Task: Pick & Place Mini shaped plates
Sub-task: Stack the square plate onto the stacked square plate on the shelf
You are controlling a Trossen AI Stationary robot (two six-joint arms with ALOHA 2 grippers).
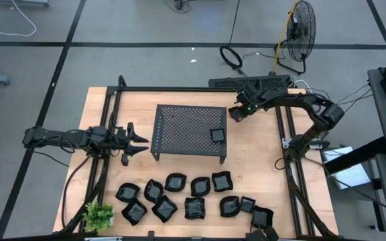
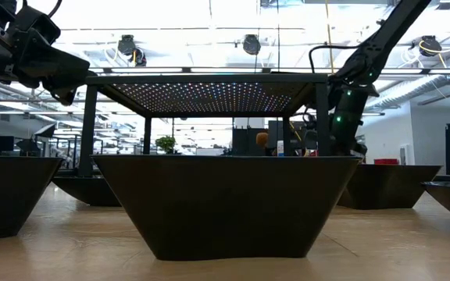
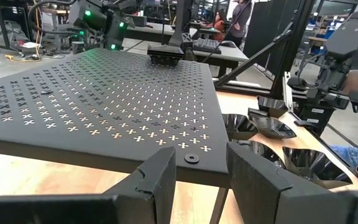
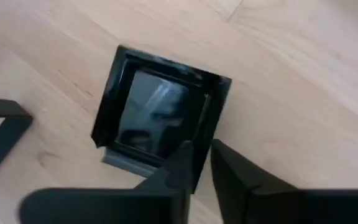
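The right hand (image 4: 202, 163) closes on the rim of a small square black plate (image 4: 157, 112) that stands on the desk (image 1: 260, 154), beside the far right corner of the perforated rack (image 1: 189, 130). One plate (image 1: 217, 134) sits on the rack, and the other small plates (image 1: 179, 197) lie in rows on the desk's near part. The left hand (image 1: 139, 142) waits at the rack's left side, its fingers (image 3: 160, 180) spread and holding nothing.

Industrial lab: concrete floor (image 1: 146, 27), standing fan (image 1: 300, 30), ceiling lights (image 2: 248, 43).
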